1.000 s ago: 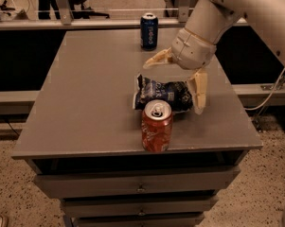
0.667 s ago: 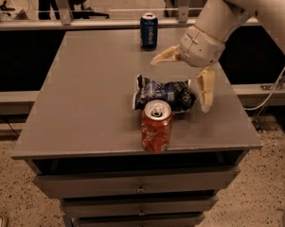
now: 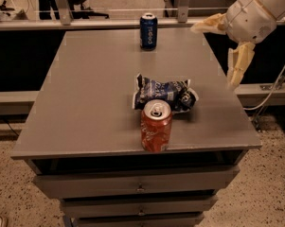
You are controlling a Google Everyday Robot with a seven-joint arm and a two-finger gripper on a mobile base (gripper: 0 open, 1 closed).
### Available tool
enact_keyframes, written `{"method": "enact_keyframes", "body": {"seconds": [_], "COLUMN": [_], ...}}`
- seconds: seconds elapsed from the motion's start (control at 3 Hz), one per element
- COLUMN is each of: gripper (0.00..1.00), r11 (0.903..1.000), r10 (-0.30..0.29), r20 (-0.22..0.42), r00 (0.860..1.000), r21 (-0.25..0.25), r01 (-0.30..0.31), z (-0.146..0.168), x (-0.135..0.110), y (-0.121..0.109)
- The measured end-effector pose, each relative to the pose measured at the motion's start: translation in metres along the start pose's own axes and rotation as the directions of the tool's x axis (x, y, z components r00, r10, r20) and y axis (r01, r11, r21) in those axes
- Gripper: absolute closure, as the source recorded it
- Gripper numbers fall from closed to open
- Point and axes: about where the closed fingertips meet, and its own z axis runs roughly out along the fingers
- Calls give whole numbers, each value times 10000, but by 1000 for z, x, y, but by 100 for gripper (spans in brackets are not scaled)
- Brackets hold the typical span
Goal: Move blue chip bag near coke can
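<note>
Blue chip bag [image 3: 163, 92], crinkled dark foil with white edges, lies at centre frame on the grey counter [image 3: 94, 89], just behind the red-orange coke can [image 3: 156, 126] with its white script; the bag's white lettering cannot be read; a dark blue soda can [image 3: 148, 30] at top centre reads Pepsi; the cream two-finger pincer [image 3: 213, 55] hangs at upper right, spread wide, holding nothing; a second ago it straddled the bag.
</note>
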Motion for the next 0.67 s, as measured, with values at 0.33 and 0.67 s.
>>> {"method": "enact_keyframes", "body": {"seconds": [0.33, 0.67], "gripper": [0, 0], "r11": [9675, 9559], "r10": [1303, 1468], "r20": [1126, 1402], "r00": [9851, 9792], "r21": [2026, 2344], "r01": [-1512, -1769], "z": [-58, -63], "x": [-5, -5], "y": [-5, -10]}}
